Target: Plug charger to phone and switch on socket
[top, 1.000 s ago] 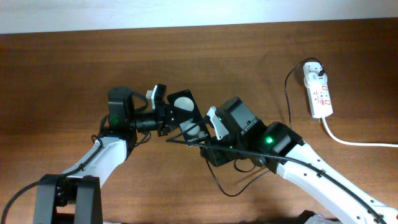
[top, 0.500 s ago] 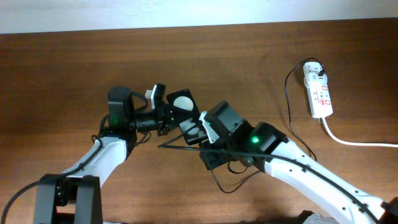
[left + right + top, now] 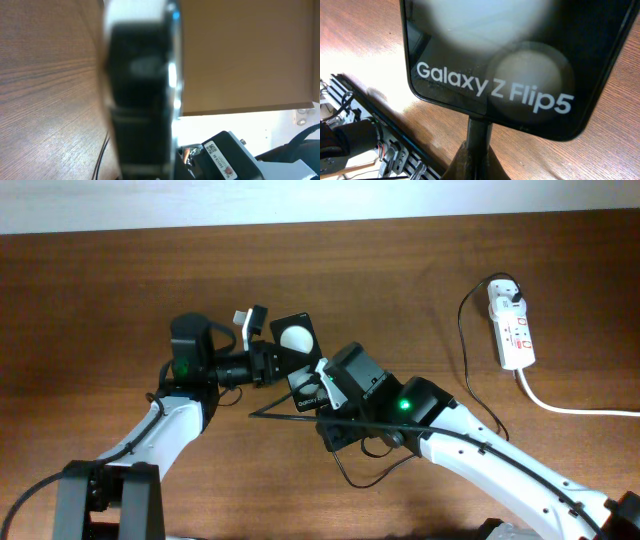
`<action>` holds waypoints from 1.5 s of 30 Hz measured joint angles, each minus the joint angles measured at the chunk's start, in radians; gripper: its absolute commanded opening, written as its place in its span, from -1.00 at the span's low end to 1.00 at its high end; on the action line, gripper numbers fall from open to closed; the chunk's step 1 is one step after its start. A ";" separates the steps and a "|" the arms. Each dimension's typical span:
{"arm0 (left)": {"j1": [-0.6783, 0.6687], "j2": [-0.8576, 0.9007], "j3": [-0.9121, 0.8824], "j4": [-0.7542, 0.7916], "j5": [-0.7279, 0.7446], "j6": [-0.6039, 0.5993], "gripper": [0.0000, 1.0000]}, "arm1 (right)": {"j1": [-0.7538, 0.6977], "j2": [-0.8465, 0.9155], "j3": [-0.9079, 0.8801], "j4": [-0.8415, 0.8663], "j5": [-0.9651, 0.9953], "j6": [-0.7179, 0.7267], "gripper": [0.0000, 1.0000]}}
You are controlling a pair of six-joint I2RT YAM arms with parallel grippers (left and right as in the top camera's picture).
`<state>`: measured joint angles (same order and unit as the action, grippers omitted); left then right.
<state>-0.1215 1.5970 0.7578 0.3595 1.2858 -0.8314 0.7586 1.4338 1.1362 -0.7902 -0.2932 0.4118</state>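
Small black glossy phone (image 3: 300,352) — held off the brown wooden tabletop (image 3: 100,290) by your left pincer (image 3: 266,363), which is closed on its side edge. Your right pincer (image 3: 322,388) is clamped on the connector end of the thin black charger cable (image 3: 479,134); the tip touches the phone's bottom edge — whether it is seated, you cannot tell. The white power-strip socket (image 3: 513,330) lies well apart, at far right.
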 measured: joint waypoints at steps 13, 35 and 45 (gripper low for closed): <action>-0.074 0.000 -0.018 -0.023 0.054 0.069 -1.00 | -0.181 -0.259 0.153 -0.313 0.011 -0.055 0.14; -0.192 0.322 0.776 -1.054 -0.500 0.420 -1.00 | -0.301 -0.796 0.170 -0.447 0.294 -0.061 0.64; -0.235 0.623 0.933 -1.069 -0.409 0.693 -1.00 | -0.301 -0.795 0.170 -0.464 0.297 -0.067 0.98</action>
<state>-0.3561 2.2204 1.6909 -0.7097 0.8764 -0.1383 0.4576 0.6384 1.3060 -1.2541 0.0036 0.3447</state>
